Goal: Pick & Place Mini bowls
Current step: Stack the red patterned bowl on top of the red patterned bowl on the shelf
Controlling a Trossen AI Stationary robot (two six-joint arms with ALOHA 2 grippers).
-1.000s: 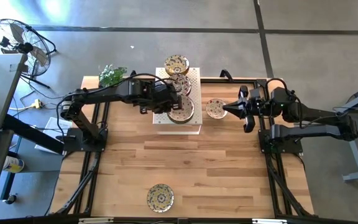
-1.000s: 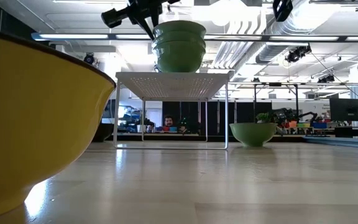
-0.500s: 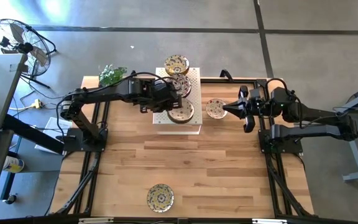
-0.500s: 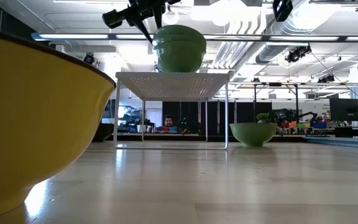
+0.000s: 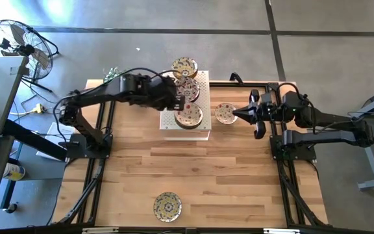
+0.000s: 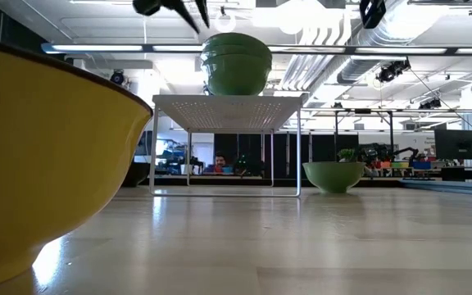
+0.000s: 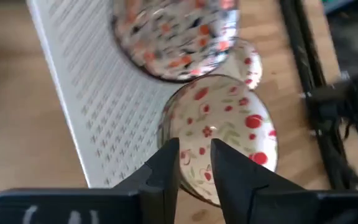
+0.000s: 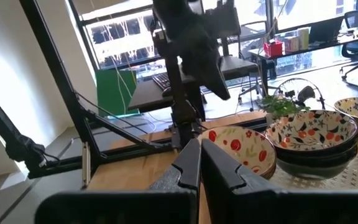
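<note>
**Spotter:** Where are your left jaws right now?

**Operator:** I have the left jaws up over the white rack (image 5: 202, 79), on the side nearest the left arm. They are just beside the near stack of mini bowls (image 5: 188, 117). On my wrist camera the two fingers (image 7: 165, 171) stand a narrow gap apart with nothing between them. The stack's top bowl (image 7: 229, 134), cream with red flowers, lies below them.

**Spotter:** And the other bowls?

**Operator:** I count a middle stack (image 5: 188, 88) on the rack and a far stack (image 5: 184, 66) at the rack's far edge. A loose bowl (image 5: 225, 114) sits on the table (image 5: 239, 169) just beside the rack. A front bowl (image 5: 167, 206) sits alone near the table's front edge, well apart from the rest. From table height the stacked bowls show green outsides, and the front bowl looms yellow (image 6: 47, 164) close to the lens.

**Spotter:** Right arm?

**Operator:** My right jaws are pressed together and empty. They hang just beside the loose bowl, on its side away from the rack, and point toward it.
</note>
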